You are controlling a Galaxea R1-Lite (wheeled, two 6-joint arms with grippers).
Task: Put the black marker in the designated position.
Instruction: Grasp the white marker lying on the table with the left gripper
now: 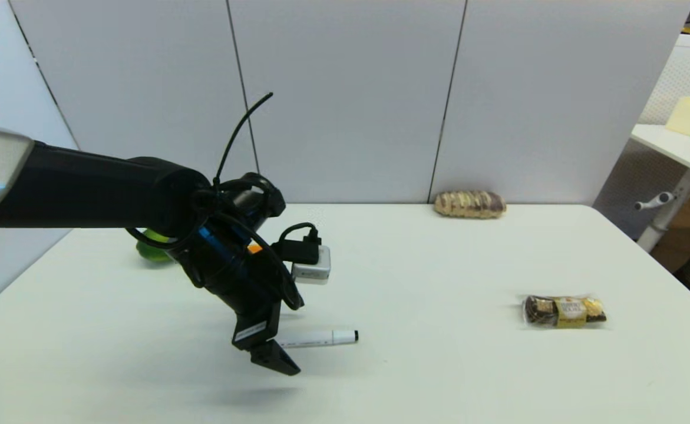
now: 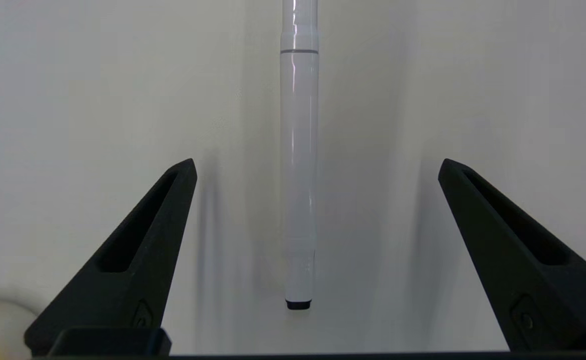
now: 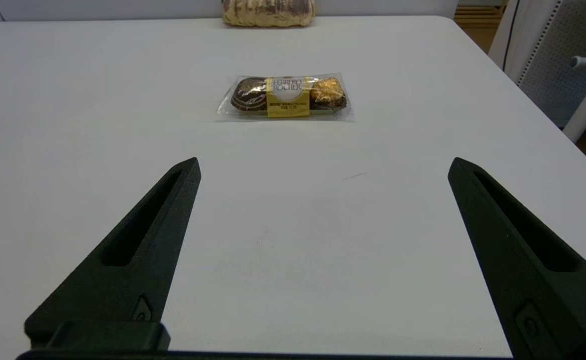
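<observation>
L gripper (image 2: 315,165) fingers spread wide, straddling black marker (image 1: 321,338) lying flat near table (image 1: 439,365) front edge; R gripper (image 3: 323,165) released, idle.

Black marker (image 2: 299,165) flat on white table (image 2: 72,100), between spread fingers (image 2: 142,240), untouched.

- One black marker (image 1: 321,338) lies on the table, a white barrel with a black tip at the end I can see.
- One clear packet of chocolates (image 1: 564,310) with a gold label; inside I count three chocolates in a row.
- One loaf of bread (image 1: 469,204) at the far edge of the table.
- One green object (image 1: 151,246), mostly hidden behind the arm; I cannot tell what it is.
- One white table (image 1: 439,377) holds all these things.
- Two grippers: the left gripper (image 2: 315,167) and the right gripper (image 3: 323,165), each with two black fingers.
</observation>
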